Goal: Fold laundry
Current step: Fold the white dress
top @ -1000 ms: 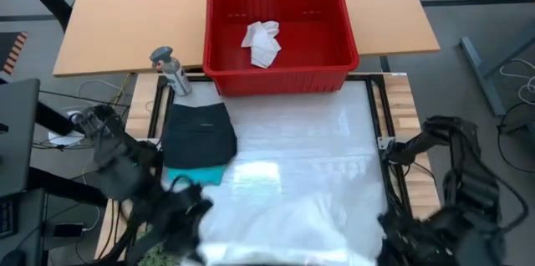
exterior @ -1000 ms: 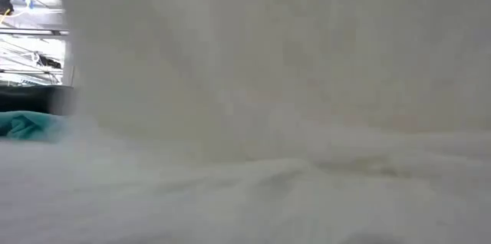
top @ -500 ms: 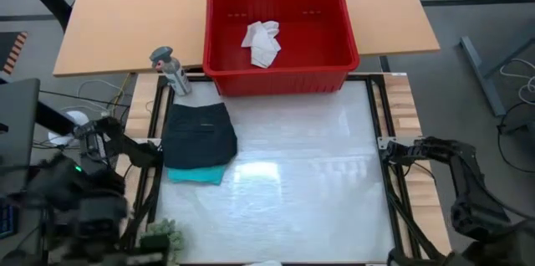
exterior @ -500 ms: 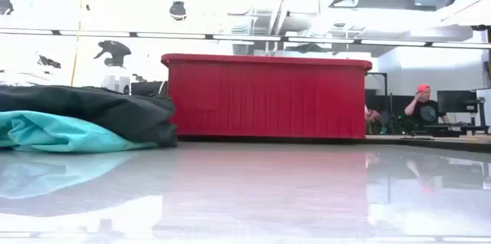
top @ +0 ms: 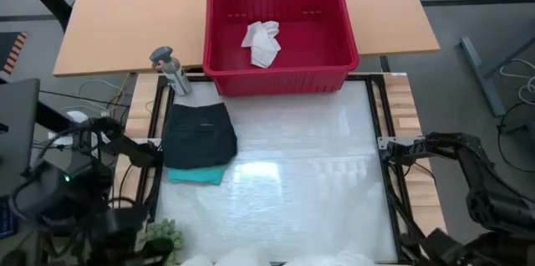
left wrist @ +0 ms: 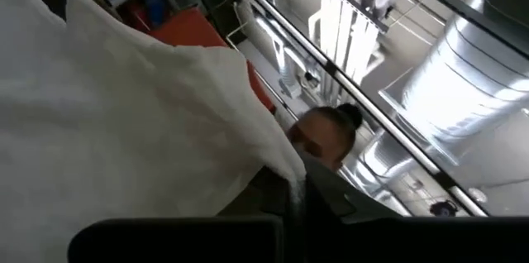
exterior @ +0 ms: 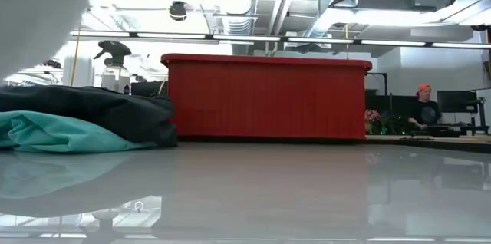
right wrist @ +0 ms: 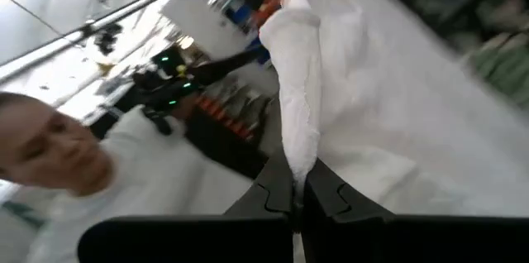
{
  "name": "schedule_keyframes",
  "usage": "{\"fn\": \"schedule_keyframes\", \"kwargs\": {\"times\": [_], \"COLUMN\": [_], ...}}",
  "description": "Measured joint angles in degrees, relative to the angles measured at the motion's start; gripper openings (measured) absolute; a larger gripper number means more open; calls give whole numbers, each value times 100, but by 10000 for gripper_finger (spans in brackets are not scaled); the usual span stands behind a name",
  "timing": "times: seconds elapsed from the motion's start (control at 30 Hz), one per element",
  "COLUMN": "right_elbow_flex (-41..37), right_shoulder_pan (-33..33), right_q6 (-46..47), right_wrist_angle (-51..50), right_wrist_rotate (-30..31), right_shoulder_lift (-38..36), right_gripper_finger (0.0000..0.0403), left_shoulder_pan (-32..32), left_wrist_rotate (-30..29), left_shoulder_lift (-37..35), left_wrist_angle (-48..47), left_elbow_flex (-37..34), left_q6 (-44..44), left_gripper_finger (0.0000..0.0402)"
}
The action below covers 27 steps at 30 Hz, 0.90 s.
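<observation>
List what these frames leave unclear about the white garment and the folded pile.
- White garment: its shape; high view cuts it off at the bottom edge, wrist views show only part of the cloth.
- Left gripper and right gripper: absent from high view.
- Teal garment: mostly hidden under the black garment.

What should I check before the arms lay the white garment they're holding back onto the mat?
1. Left gripper grip: ok, shut on the white garment.
2. Right gripper grip: ok, shut on the same white garment, cloth pinched between its fingertips.
3. Landing space on the work mat: ok, the middle is bare; only a strip of white cloth shows at the near edge.
4. Folded stack: ok, the black garment lies on the teal garment at the mat's left side, apart from the centre.
5. Garment spread flat between the grippers: cannot tell, most of it hangs out of the high view.
6. Remaining laundry: one white piece lies in the red basket.
</observation>
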Motion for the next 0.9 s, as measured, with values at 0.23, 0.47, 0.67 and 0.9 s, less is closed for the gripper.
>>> {"fn": "schedule_keyframes", "kwargs": {"times": [0.23,0.47,0.67,0.9], "right_elbow_flex": [1,0,2,-516], "right_shoulder_pan": [314,444,-7,-1171], "right_q6": [1160,4082,7309,6480], "right_wrist_angle": [-259,-2413,-5355,-5608], "right_wrist_rotate": [563,519,-1201,-2335], "right_shoulder_lift": [81,164,342,510], "right_gripper_finger": [24,24,24,29], "left_shoulder_pan": [8,17,385,1172], "left_wrist_rotate": [190,274,314,-1416], "left_shoulder_lift": [107,35,-9,2], "left_wrist_angle": [-436,-3503,-6301,-8457], "left_elbow_flex": [-7,-7,-7,-281], "left_q6": [-265,-1982,-1846,-738], "left_gripper_finger": [0,0,0,0]}}
